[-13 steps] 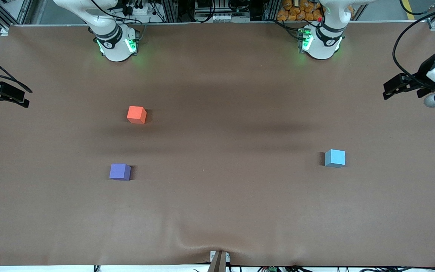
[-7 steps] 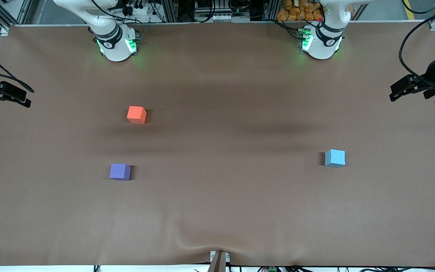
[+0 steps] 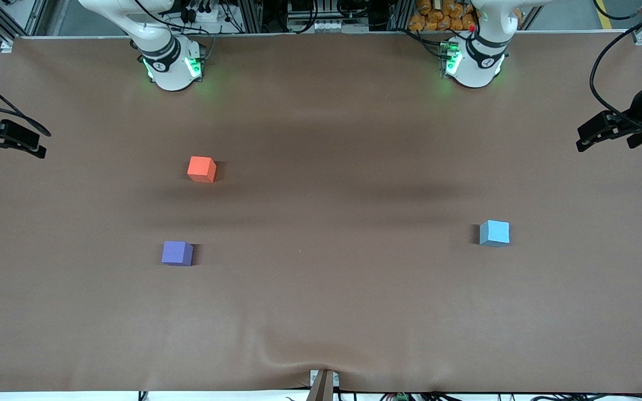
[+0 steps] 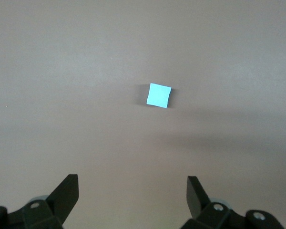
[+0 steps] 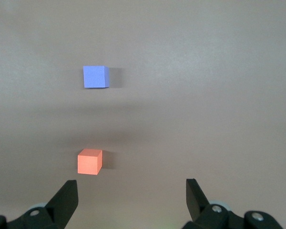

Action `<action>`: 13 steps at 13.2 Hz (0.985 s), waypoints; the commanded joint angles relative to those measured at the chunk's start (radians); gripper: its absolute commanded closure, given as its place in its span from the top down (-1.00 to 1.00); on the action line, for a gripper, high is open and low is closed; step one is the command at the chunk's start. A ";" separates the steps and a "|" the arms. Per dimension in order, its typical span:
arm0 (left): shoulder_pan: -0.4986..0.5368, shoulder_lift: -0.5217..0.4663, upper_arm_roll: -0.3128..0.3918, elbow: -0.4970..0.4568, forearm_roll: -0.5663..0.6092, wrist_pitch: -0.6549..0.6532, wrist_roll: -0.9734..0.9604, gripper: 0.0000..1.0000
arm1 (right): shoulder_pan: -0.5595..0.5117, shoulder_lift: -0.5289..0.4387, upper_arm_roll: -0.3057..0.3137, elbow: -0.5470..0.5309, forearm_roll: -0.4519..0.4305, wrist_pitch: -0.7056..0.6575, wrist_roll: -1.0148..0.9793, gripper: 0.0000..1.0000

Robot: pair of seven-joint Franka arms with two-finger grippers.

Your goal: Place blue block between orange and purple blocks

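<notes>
Brown matte covering spreads over the whole table point(image 3: 321, 312), and three small cubes sit on it, each resting flat and apart from the others. Toward the left arm's end lies the blue block point(image 3: 494, 233), alone, with bare table all around it; the left wrist view shows it too point(image 4: 159, 95), well clear of that arm's fingertips. Toward the right arm's end stand the other two cubes: the orange block point(image 3: 202, 169) lies farther from the front camera, and the purple block point(image 3: 176, 253) lies nearer to it, with a stretch of bare surface between the two. The right wrist view takes in both, the orange block point(image 5: 89, 161) and the purple block point(image 5: 95, 77), neither touching anything. The blue block is well apart from that pair, not between them. The left gripper point(image 3: 605, 131) hangs in the air over the table's edge at the left arm's end, its jaws spread wide and holding nothing; its dark fingers point(image 4: 66, 193) frame only bare table. The right gripper point(image 3: 11, 142) hangs over the table's edge at the right arm's end, likewise spread wide and empty, with its fingers point(image 5: 66, 198) apart high above the surface, well away from the orange block.
</notes>
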 commanded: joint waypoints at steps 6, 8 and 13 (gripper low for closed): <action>0.001 0.010 -0.008 0.008 -0.011 0.028 0.013 1.00 | -0.002 -0.008 0.000 0.004 0.011 -0.011 0.002 1.00; 0.001 0.005 -0.011 0.005 -0.011 0.022 0.013 1.00 | 0.003 -0.008 0.000 0.004 0.011 -0.011 0.002 1.00; -0.003 0.005 -0.012 0.004 -0.011 0.017 0.014 1.00 | 0.004 -0.008 0.000 0.003 0.011 -0.013 0.002 1.00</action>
